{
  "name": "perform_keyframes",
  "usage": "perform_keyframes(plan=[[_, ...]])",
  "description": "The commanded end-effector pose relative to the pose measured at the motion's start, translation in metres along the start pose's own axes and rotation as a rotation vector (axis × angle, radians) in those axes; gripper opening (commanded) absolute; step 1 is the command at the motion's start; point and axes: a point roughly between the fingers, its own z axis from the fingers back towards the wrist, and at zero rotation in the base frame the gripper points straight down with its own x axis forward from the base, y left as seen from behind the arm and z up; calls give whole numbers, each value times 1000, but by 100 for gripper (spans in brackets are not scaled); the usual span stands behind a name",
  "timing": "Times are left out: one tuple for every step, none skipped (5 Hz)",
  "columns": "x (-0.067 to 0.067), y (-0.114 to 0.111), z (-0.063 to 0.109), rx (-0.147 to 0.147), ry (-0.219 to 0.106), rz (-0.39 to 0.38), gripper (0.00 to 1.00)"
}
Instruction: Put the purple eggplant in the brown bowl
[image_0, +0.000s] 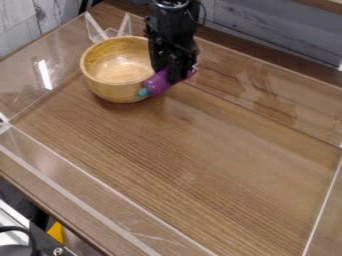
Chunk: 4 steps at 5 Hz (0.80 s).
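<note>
The brown bowl (99, 84) sits on the wooden table at the back left, and its inside shows nothing in it. My gripper (166, 78) points down at the bowl's right rim and is shut on the purple eggplant (159, 84). The eggplant hangs tilted, its blue-teal tip (144, 95) low against the bowl's outer wall. The black fingers (178, 62) hide the eggplant's upper part. Whether the eggplant touches the bowl I cannot tell for certain.
Clear acrylic walls (40, 70) ring the wooden table (201, 170). A clear folded plastic piece (107, 25) stands just behind the bowl. A grey plank wall (281, 25) runs along the back.
</note>
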Motion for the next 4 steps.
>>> perform_keyframes(plan=[[19,6,16,34,-59,5,0],[16,6,8,33,-68,-25,0],[12,7,1,35,-78,-54,0],[16,-5,8,40,-87,-47,0]])
